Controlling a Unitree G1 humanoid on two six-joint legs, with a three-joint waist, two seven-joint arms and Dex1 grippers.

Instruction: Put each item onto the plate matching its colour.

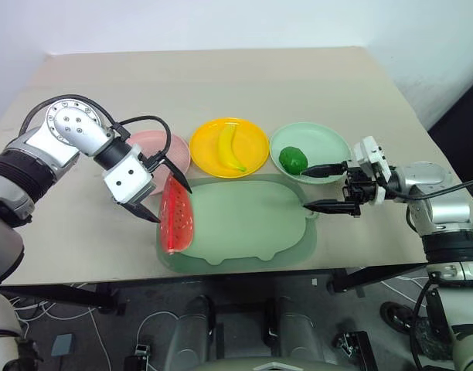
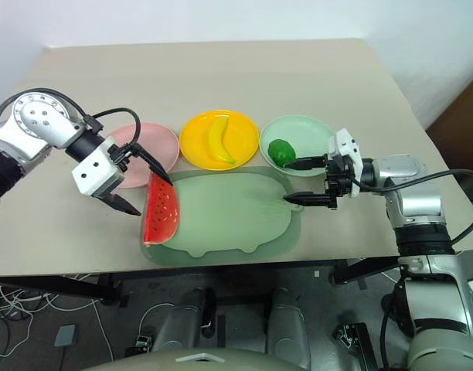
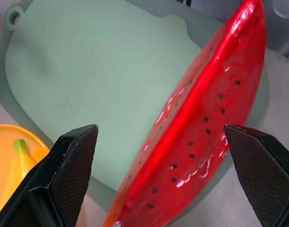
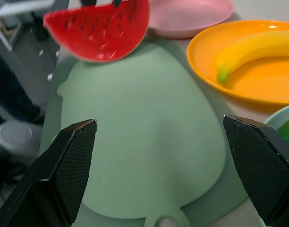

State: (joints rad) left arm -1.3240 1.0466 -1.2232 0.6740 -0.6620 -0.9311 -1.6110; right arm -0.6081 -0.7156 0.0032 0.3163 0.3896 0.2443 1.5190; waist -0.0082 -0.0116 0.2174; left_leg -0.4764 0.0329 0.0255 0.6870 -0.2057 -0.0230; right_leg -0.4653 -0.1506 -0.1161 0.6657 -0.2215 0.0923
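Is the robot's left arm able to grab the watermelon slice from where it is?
Probably yes. The left gripper is open and sits right at the watermelon wedge, with one finger on either side of it in the left wrist view. Nothing lies between them, and the wedge rests at the edge of the pig-shaped mat.

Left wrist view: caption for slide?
Open left gripper straddling the watermelon wedge on the pig-shaped mat.

Watermelon [image 1: 177, 216] on mat's [image 1: 244, 224] left edge; plates [image 1: 229, 145] behind.
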